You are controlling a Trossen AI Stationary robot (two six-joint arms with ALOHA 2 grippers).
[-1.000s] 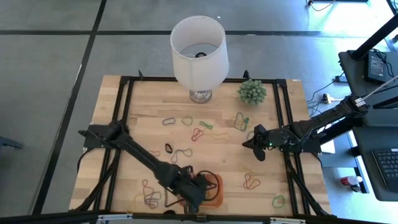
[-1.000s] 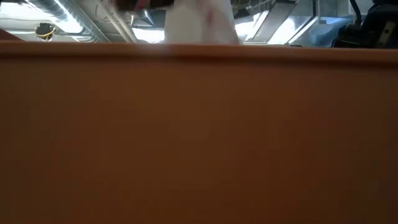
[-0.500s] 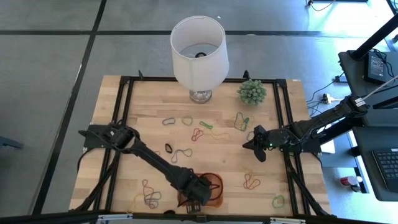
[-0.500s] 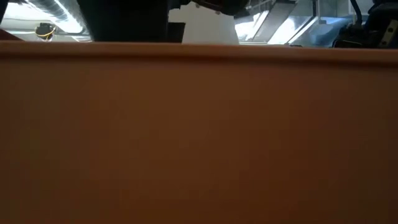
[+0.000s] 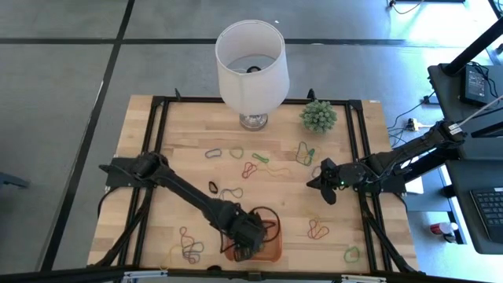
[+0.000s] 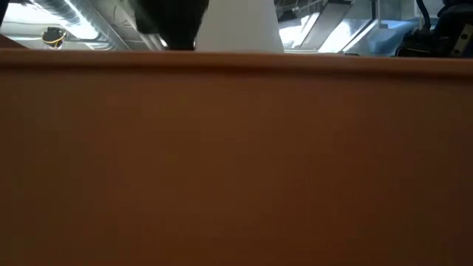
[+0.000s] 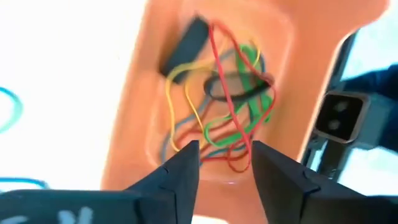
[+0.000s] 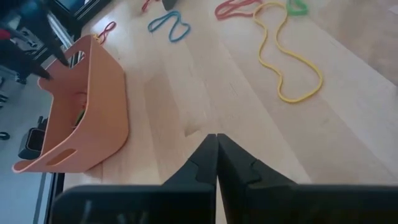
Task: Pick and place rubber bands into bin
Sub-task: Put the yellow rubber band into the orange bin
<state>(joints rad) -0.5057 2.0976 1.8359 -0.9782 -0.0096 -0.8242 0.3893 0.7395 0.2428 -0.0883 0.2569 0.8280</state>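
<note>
The orange bin [image 5: 273, 250] stands near the table's front edge, and its wall [image 6: 236, 162] fills the low view. Inside it lies a tangle of several rubber bands [image 7: 227, 99] in red, green, yellow, blue and black. My left gripper [image 7: 225, 163] hangs open over the bin [image 7: 134, 93], pointing steeply down, with its fingers above the tangle; in the high view my left gripper [image 5: 247, 240] covers part of the bin. More rubber bands [image 5: 250, 169] lie scattered on the wood. My right gripper [image 5: 324, 187] waits shut at the table's right side, above the bare wood [image 8: 216, 146].
A white lampshade on a glass foot [image 5: 251, 63] and a small green plant [image 5: 318, 115] stand at the far edge. Loose bands lie near the front left [image 5: 189, 248], the front right [image 5: 317, 229] and the right corner [image 5: 351, 254]. A black frame borders the tabletop.
My left arm has swung a little over the bin, toward the table's far side, and in the low view its dark shape has shifted behind the bin's rim. The right arm has kept still.
</note>
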